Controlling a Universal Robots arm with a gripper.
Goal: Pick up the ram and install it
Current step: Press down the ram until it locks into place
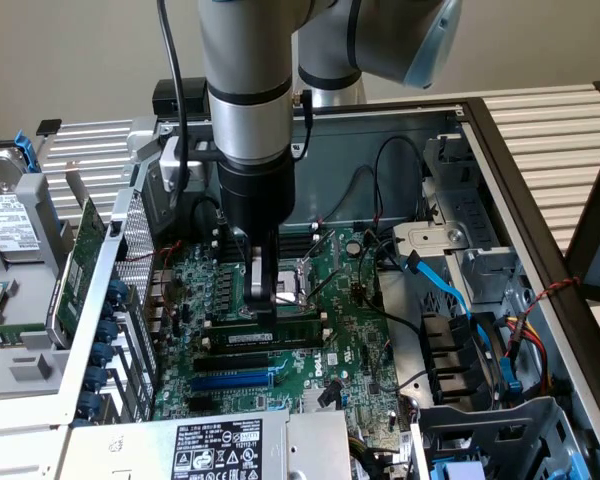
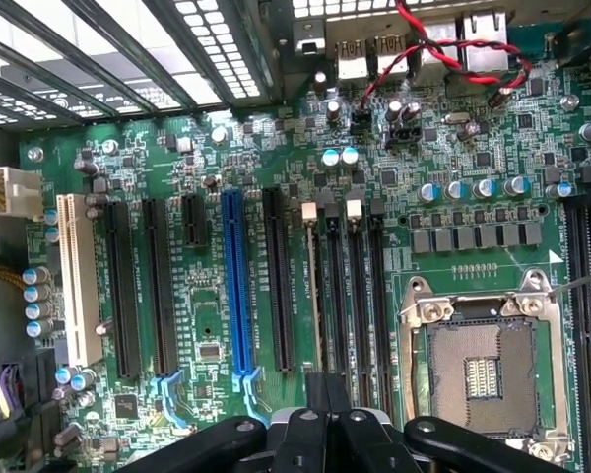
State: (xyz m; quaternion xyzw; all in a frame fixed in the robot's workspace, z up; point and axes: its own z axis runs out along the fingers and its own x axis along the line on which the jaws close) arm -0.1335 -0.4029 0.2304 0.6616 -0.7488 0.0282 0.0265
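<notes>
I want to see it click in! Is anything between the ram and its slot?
Nothing visible is in the way. The ram already stands among the black memory slots, with the gripper's shut fingers right over its top edge. Whether it is pushed fully in, I cannot tell.

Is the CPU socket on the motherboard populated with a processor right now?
No. In the wrist view the CPU socket sits bare inside its metal frame, with its contact field exposed and no chip or cooler on it.

ram point(image 1: 272, 333) in slot beside CPU socket point(image 1: 298, 283), motherboard point(image 1: 350, 340) inside case point(image 1: 540, 260)
</notes>
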